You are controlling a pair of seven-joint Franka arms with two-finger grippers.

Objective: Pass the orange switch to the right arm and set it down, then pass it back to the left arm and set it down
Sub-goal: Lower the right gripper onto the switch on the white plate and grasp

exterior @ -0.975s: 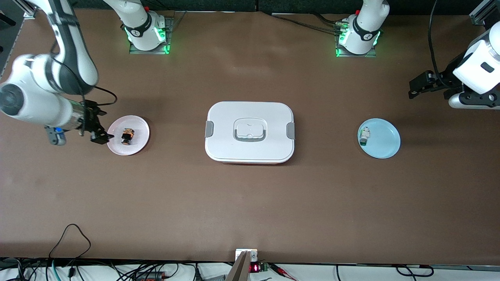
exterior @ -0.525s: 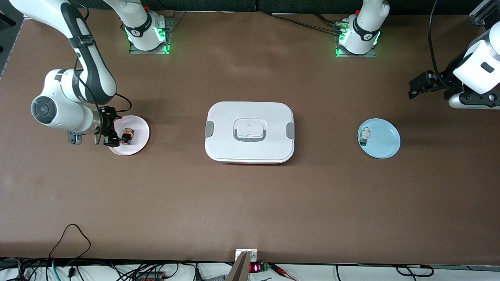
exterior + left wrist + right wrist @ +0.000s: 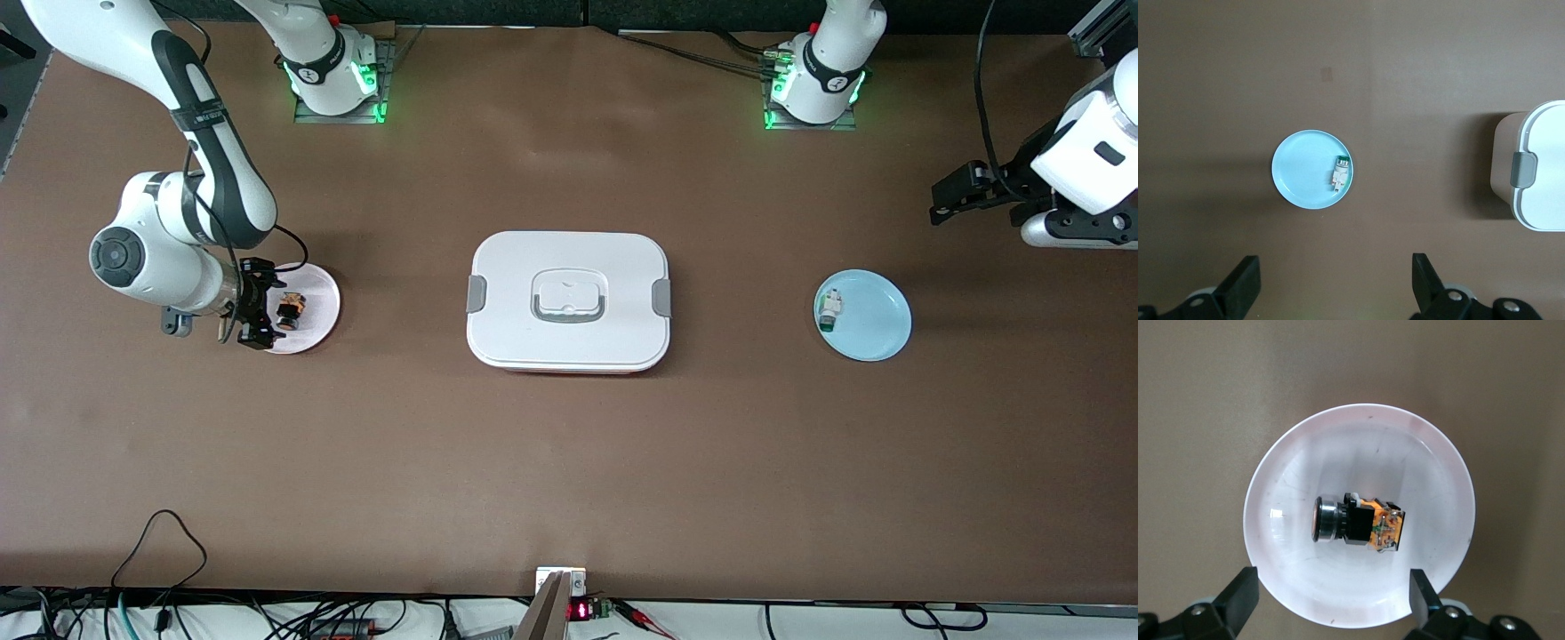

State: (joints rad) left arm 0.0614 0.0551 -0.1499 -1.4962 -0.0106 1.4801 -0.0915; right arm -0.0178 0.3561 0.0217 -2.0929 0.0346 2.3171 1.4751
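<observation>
The orange switch (image 3: pixel 289 310) lies on its side on a small pink-white plate (image 3: pixel 316 293) toward the right arm's end of the table. In the right wrist view the switch (image 3: pixel 1358 523) is black with an orange end, near the plate's (image 3: pixel 1338 447) middle. My right gripper (image 3: pixel 258 309) hangs open over the plate's rim, its fingertips (image 3: pixel 1421 593) straddling the edge, the switch apart from them. The white box (image 3: pixel 569 300) stands mid-table. My left gripper (image 3: pixel 942 200) waits open in the air over the table's left-arm end, holding nothing.
A light blue plate (image 3: pixel 876 324) with a small white-and-green part (image 3: pixel 829 311) sits beside the box toward the left arm's end. The left wrist view shows that plate (image 3: pixel 1301 170), the part (image 3: pixel 1340 172) and a corner of the box (image 3: pixel 1538 173).
My right arm has come straight down toward the pink plate, lowering its open gripper over its rim. The left arm has not moved.
</observation>
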